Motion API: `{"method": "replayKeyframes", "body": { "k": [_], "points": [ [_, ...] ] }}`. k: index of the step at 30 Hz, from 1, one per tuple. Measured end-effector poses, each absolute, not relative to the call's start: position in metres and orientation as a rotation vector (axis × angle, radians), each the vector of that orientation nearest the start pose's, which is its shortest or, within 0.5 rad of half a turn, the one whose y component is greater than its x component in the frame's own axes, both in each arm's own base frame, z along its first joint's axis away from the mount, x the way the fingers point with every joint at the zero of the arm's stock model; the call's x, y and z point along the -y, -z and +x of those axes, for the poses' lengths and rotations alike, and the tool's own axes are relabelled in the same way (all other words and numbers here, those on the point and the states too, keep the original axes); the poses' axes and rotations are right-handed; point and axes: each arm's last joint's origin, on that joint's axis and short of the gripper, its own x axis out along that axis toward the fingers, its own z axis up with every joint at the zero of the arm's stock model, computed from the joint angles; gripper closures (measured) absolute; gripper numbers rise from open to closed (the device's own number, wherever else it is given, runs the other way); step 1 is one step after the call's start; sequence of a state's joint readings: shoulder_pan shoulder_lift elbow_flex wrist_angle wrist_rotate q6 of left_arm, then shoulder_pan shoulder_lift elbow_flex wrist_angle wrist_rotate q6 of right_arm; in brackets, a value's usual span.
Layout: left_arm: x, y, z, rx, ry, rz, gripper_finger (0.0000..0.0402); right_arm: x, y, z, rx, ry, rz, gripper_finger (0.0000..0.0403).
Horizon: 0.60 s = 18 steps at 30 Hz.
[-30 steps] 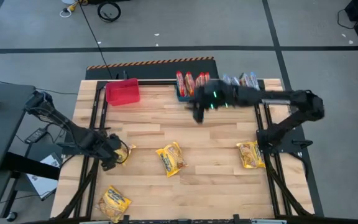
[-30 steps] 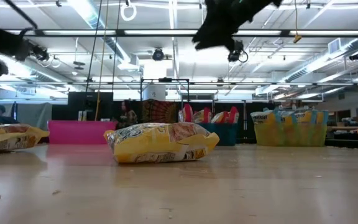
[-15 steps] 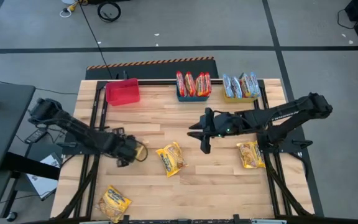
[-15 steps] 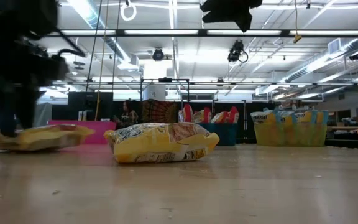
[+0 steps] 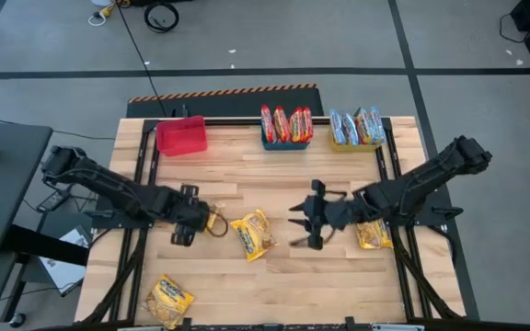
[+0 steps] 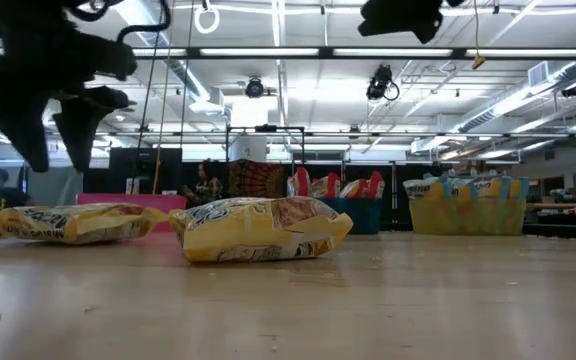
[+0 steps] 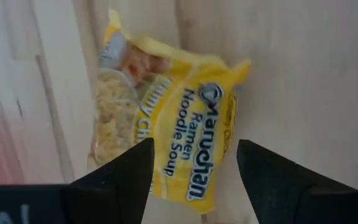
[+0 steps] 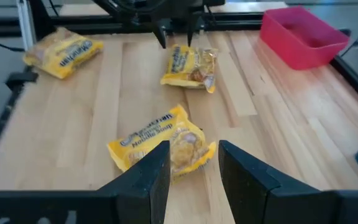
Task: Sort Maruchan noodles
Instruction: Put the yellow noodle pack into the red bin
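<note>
**Both arms poised over loose yellow packets, nothing gripped**

High view: left gripper [image 5: 194,223] sits over the table's left-centre, just beside a yellow packet [image 5: 212,221] at its tip. Right gripper [image 5: 305,221] hangs right of centre, pointing toward the middle yellow packet [image 5: 253,233]. Two more yellow packets lie loose: one by the right arm [image 5: 371,228], one at the near-left edge [image 5: 169,298]. At the far edge, red bin [image 5: 181,135] looks empty; red packets [image 5: 286,123] stand in the blue bin [image 5: 286,142], pale blue packets [image 5: 357,126] in the yellow bin [image 5: 355,143]. So only yellows are left to sort, probably bound for the red bin.

Low view: left gripper [image 6: 48,135] hovers above its packet [image 6: 73,221], fingers spread, not touching. Middle packet [image 6: 260,229] lies flat on the table [image 6: 368,300].

Left wrist view: fingers [image 7: 117,177] wide apart, straddling the packet [image 7: 169,140] below — lined up for a descent and pinch, I'd judge.

Right wrist view: right fingers [image 8: 140,177] partly apart, empty, aimed at the middle packet [image 8: 163,144]; the left arm's packet [image 8: 191,65] and the edge packet [image 8: 64,46] lie beyond.
</note>
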State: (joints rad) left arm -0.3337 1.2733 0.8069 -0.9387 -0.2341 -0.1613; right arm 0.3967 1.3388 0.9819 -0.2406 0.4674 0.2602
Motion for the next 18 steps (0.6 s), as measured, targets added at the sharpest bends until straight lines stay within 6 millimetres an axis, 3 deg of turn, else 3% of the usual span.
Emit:
{"method": "replayKeyframes", "body": {
  "k": [8,18],
  "points": [
    [0.066,-0.173,0.196,-1.440,-0.077,0.374,0.0155,-0.112,-0.250,0.255,-0.505,0.267,-0.009,0.0262],
    [0.077,-0.147,0.209,-1.467,-0.009,0.563,0.0119,-0.112,-0.247,0.254,-0.512,0.266,0.004,0.0262]
  ]
}}
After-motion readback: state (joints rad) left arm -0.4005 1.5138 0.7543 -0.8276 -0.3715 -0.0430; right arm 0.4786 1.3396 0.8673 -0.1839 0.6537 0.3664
